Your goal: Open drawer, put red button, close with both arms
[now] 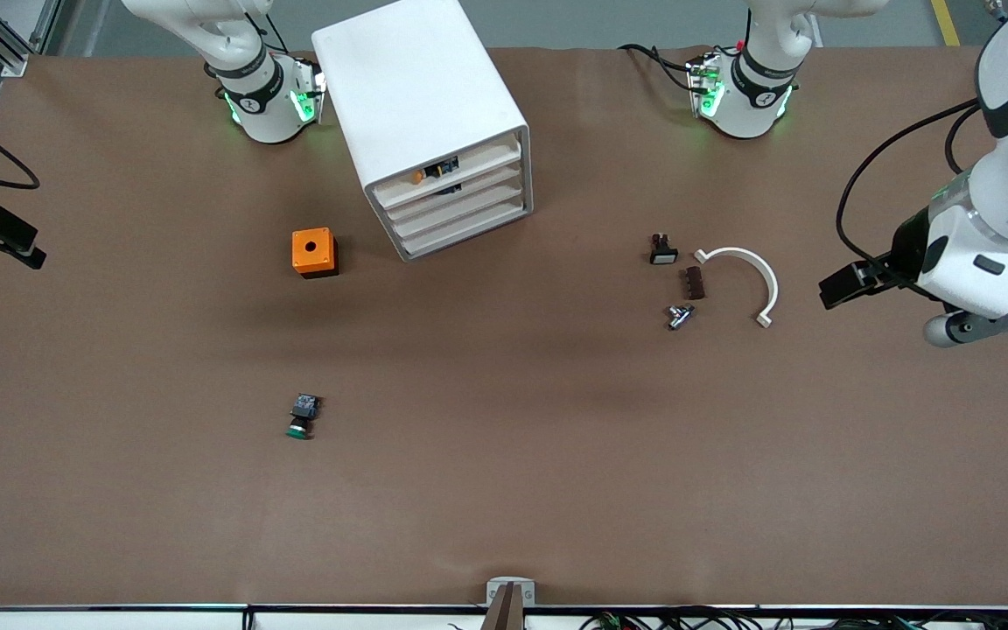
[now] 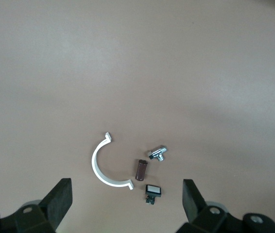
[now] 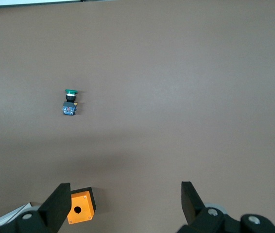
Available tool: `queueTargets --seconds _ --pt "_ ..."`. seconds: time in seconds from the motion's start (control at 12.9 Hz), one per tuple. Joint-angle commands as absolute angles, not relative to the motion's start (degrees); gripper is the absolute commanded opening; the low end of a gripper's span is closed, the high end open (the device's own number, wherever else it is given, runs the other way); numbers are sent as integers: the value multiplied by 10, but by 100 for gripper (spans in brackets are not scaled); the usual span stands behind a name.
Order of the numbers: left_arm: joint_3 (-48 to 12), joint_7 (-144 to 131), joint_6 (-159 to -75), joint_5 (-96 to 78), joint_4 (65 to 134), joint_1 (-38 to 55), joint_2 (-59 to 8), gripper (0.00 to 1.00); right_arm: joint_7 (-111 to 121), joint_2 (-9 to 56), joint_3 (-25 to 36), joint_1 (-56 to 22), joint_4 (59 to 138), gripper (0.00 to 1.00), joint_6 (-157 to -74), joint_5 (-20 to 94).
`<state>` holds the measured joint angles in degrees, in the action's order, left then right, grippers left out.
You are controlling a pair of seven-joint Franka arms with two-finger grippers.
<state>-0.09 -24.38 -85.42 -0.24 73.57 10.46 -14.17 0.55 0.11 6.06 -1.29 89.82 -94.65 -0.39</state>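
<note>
The white cabinet (image 1: 430,122) stands on the brown bench (image 1: 504,490) with the drawer (image 1: 456,188) shut; no red button shows. The left gripper (image 2: 127,198) hangs over small parts (image 2: 141,170), fingers wide open and empty. The right gripper (image 3: 126,203), equally open and empty, hangs near the orange box (image 1: 314,252)

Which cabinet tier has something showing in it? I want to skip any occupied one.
The top tier of the cabinet: an orange-and-black part shows at its front. A small dark piece also shows at the tier just below; the two lower tiers show only plain white fronts.
</note>
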Motion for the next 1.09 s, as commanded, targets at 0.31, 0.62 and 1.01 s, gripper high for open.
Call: queueTargets --seconds 0.31,0.62,1.01 --pt "-7 -152 -820 12 762 85 -85 100 -5 -8 60 -17 904 100 -932 -8" --pt "-41 -119 -838 11 827 27 -33 100 -5 -8 59 -17 909 100 -931 -8" --pt "-73 -93 -872 7 925 -5 41 100 -5 -8 59 -17 911 100 -933 -8"
